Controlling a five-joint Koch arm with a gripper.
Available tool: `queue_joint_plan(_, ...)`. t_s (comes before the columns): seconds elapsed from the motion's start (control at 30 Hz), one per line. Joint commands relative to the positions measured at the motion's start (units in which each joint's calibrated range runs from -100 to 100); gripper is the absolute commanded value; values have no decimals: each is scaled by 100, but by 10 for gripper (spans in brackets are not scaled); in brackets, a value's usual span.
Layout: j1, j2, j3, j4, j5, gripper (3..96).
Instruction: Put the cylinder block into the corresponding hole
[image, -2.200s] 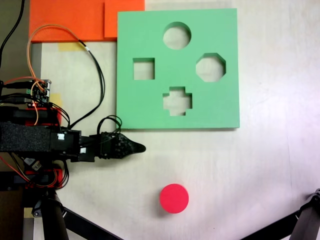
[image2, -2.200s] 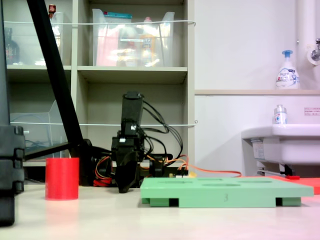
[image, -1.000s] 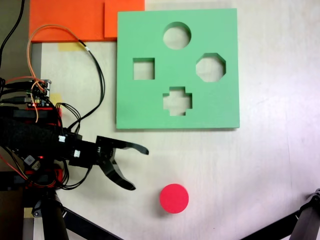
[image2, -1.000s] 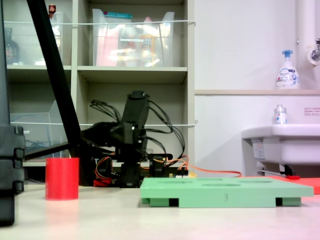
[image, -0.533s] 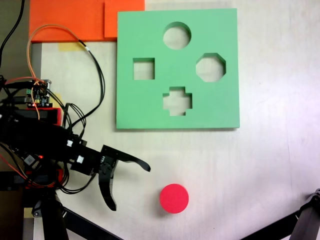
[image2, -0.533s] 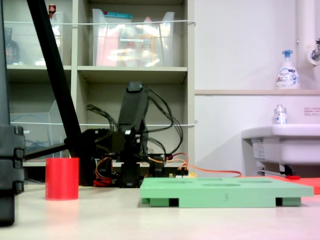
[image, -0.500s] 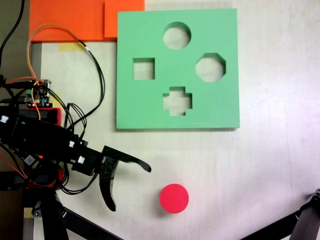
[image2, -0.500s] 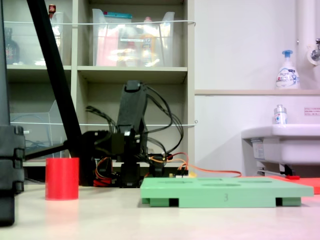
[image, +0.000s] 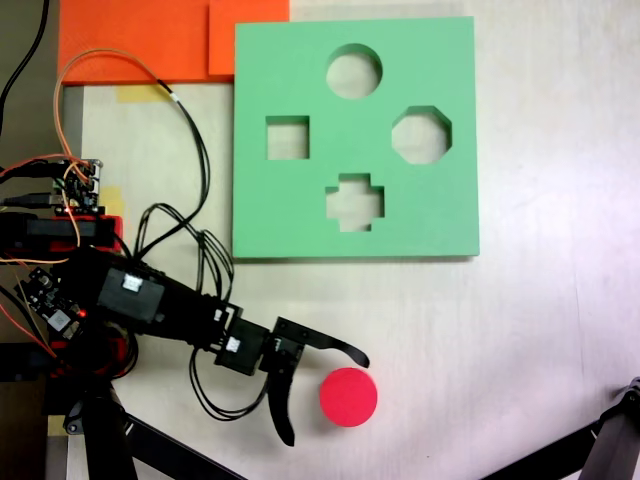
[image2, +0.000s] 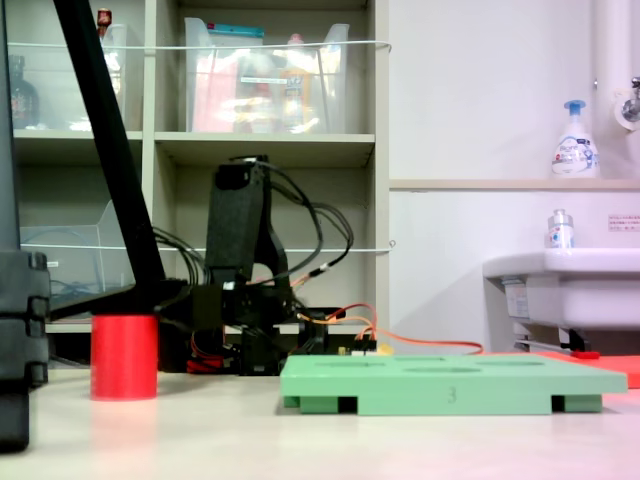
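The red-pink cylinder block stands upright on the pale table, below the green foam board in the first exterior view. It also shows at the left of the second exterior view. My gripper is open, its two black fingers spread wide around the block's left side. One fingertip is just above the block, the other lower left of it. The corresponding hole, a circular cutout, sits near the board's top edge. In the second exterior view the arm leans toward the block.
The board also has a square, an octagonal and a cross cutout. Orange foam sheets lie at the top left. Cables and a circuit board sit left; tripod legs cross the bottom corners.
The gripper went from shut beside the board to wide open. The arm then reached right and down in the first exterior view, until the fingers flanked the block.
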Motion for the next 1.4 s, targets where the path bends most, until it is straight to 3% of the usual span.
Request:
queue_joint_plan(0.03,15,745,662,633,54,885)
queue_joint_plan(0.27,-39,2016,1479,633,59,874)
queue_joint_plan(0.4,-73,2198,1629,633,63,722)
queue_joint_plan(0.53,-73,2240,1688,633,63,502)
queue_joint_plan(0.93,-39,2072,1310,932,63,347)
queue_joint_plan(1.1,93,661,1220,681,73,346)
queue_joint_plan(1.4,967,-4883,1928,-3402,73,347)
